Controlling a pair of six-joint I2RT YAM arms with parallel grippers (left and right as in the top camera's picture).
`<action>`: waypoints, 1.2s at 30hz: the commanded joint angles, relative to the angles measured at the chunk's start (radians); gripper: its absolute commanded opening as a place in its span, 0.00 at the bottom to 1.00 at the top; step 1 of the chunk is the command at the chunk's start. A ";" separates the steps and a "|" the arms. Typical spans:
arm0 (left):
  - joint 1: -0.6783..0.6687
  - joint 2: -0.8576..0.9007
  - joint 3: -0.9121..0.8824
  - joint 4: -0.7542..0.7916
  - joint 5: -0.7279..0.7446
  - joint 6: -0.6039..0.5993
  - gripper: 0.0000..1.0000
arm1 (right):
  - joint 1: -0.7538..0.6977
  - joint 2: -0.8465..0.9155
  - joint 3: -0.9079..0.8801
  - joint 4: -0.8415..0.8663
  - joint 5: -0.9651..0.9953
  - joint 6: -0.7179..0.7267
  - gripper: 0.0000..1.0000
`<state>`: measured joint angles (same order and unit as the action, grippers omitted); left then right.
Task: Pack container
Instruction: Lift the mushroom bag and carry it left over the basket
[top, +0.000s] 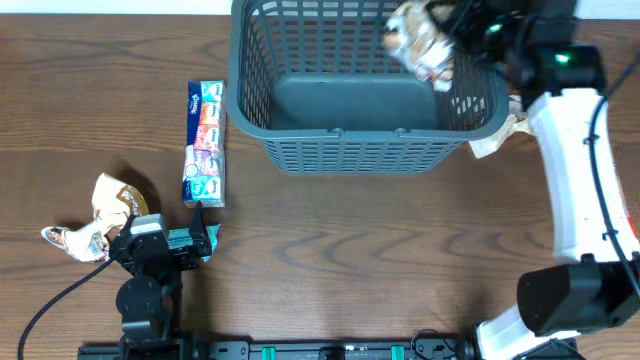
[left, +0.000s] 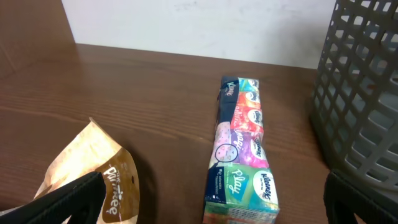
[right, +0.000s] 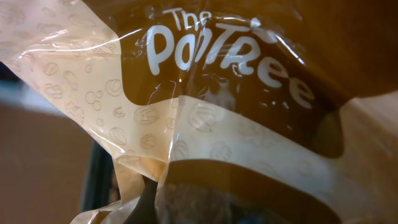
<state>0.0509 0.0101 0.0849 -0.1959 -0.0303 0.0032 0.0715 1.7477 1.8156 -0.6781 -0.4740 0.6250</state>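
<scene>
One snack packet (right: 236, 81) in right pincer (top: 447, 42) over one container (top: 350, 152); one tissue pack (top: 205, 145).

We see a dark wooden table (top: 350, 260). The basket (top: 350, 155) stands at its far edge, right of centre. A tissue pack (top: 205, 145) lies just left of it, not touching. Toward the near left corner lie a brown packet (top: 115, 195) and a crumpled packet (top: 75, 240), close together. A tan packet (top: 495, 140) lies at the basket's right side.
</scene>
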 joint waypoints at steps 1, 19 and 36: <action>0.005 -0.006 -0.018 -0.025 -0.005 -0.002 0.98 | 0.038 -0.002 0.017 -0.062 0.002 -0.158 0.01; 0.005 -0.006 -0.018 -0.025 -0.005 -0.002 0.98 | 0.072 0.253 0.016 -0.324 0.293 -0.400 0.01; 0.005 -0.006 -0.018 -0.025 -0.005 -0.002 0.98 | 0.095 0.391 0.016 -0.336 0.295 -0.437 0.30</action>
<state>0.0509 0.0101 0.0849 -0.1955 -0.0303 0.0032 0.1596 2.1387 1.8183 -1.0103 -0.1829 0.2020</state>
